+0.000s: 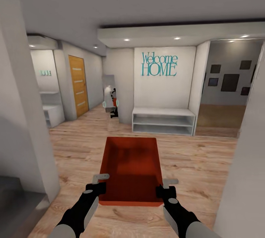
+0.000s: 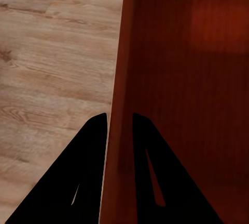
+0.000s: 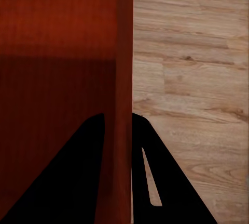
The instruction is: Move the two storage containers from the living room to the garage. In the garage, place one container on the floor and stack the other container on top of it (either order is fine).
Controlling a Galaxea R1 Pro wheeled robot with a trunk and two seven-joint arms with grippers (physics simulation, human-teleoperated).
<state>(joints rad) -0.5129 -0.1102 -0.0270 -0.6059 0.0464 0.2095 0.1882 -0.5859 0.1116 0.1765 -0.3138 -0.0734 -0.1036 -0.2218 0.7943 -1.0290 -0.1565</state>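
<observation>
We carry one bin (image 1: 132, 168) between both grippers: left gripper (image 1: 98, 185) pinches its left wall, right gripper (image 1: 163, 188) its right wall. Keep it level and squeeze evenly while rolling over the wood floor (image 1: 198, 164).

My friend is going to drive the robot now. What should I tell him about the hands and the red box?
Left end effector: shut on the storage container, pinching its left wall.
Right end effector: shut on the same container's right wall.
The container is carried open side up, above the wood floor of an entry area, facing a white bench under a Welcome Home sign.
Done: one container picked up.
Left: carry it to the garage, set it down, fetch the second and stack it.
</observation>
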